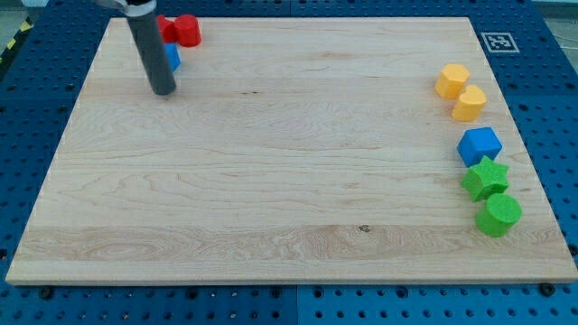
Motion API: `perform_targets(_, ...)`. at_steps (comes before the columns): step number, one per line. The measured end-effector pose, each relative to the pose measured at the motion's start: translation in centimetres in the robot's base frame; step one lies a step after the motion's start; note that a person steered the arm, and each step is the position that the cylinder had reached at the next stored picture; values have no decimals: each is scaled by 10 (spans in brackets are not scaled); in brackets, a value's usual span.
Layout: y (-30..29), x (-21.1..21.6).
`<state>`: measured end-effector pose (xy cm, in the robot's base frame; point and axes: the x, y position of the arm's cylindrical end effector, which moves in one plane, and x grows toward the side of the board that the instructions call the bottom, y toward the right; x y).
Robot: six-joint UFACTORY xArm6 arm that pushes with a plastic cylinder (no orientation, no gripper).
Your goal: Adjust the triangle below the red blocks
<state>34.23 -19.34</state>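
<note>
At the far left corner of the wooden board point(271, 181), my tip point(163, 91) rests on the surface just beside a blue block point(172, 57), which peeks out from behind the rod on its right; I take this to be the triangle, though its shape is mostly hidden. It sits directly near-side of the red blocks point(183, 30), touching or almost touching them, so it already lies below them and likely needs only a small nudge. My tip stands slightly left and near of it, probably placed to push it rightward or farther. There are no fingers here, only a bare rod holding nothing. Well apart, along the right edge, run a yellow hexagon point(452, 80), a yellow heart-like block point(470, 103), a blue cube, a green star point(486, 177) and a green cylinder point(498, 215), clear of the job.
</note>
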Motion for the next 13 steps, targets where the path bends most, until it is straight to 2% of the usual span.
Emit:
perform_targets(1,-6,-21)
perform_targets(4,16,-9)
perform_targets(6,15,-31)
perform_targets(7,15,-30)
perform_targets(8,15,-10)
perform_targets(11,-12,-17)
perform_targets(13,11,-22)
